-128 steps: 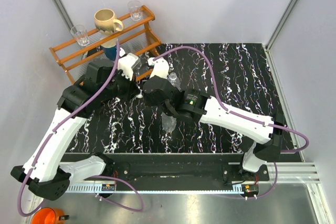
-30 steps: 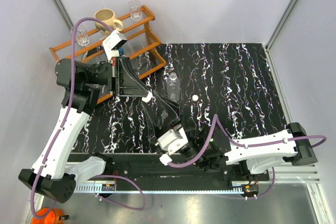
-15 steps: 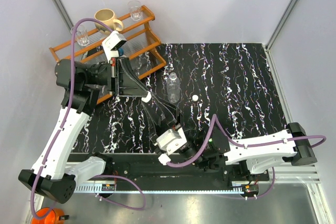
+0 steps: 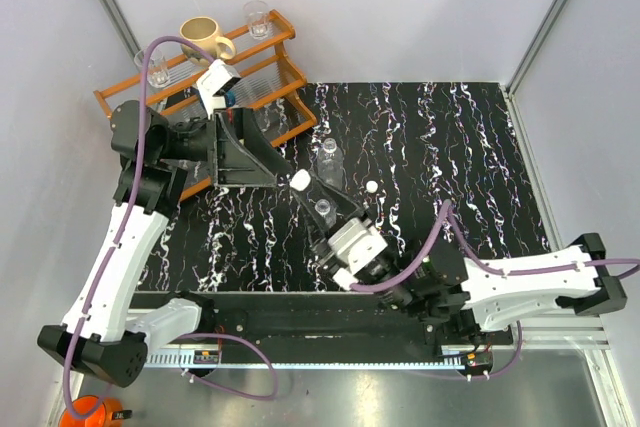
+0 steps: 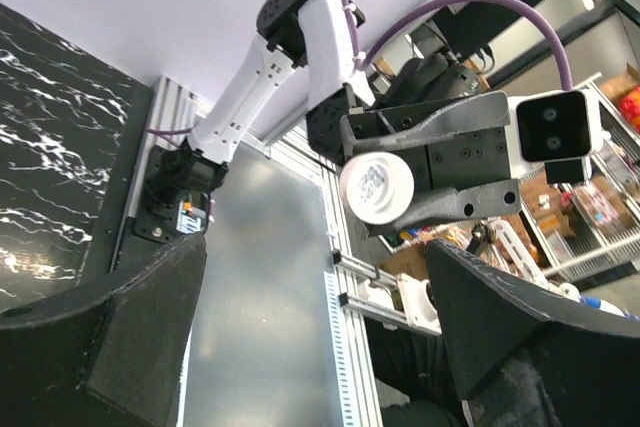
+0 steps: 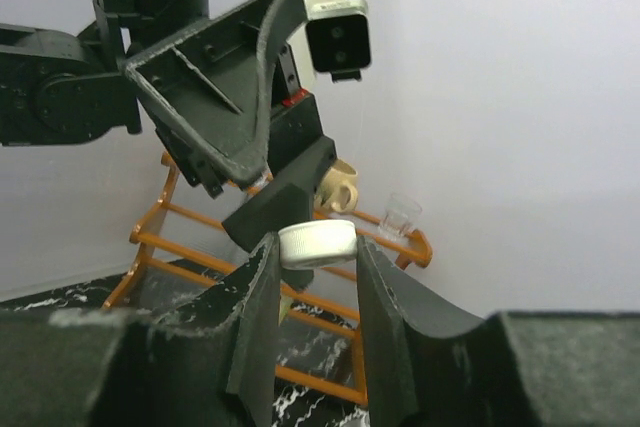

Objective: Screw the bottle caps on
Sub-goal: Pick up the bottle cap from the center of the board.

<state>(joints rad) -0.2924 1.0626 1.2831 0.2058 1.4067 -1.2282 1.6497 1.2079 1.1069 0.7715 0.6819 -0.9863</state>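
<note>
A white bottle cap (image 6: pixel 317 244) is pinched between my right gripper's (image 6: pixel 316 253) two black fingers, held up in the air. From above, this cap (image 4: pixel 299 180) sits at the right gripper's (image 4: pixel 301 185) tip, just off the left gripper (image 4: pixel 281 171). The left gripper (image 5: pixel 318 247) is open wide, and the cap (image 5: pixel 377 187) lies beyond its fingers, not touching them. One clear bottle (image 4: pixel 329 156) stands upright mid-table. A second bottle's open mouth (image 4: pixel 322 208) shows beside the right fingers. Another white cap (image 4: pixel 371 187) lies on the black marbled table.
An orange wooden rack (image 4: pixel 268 75) stands at the back left, carrying a cream mug (image 4: pixel 205 40) and two clear glasses (image 4: pixel 257 17) (image 4: pixel 152 66). The left arm reaches across in front of the rack. Grey walls close in the table.
The left gripper has opened and let go of the cap. The right gripper has closed on the cap, and its arm has shifted to the right.
</note>
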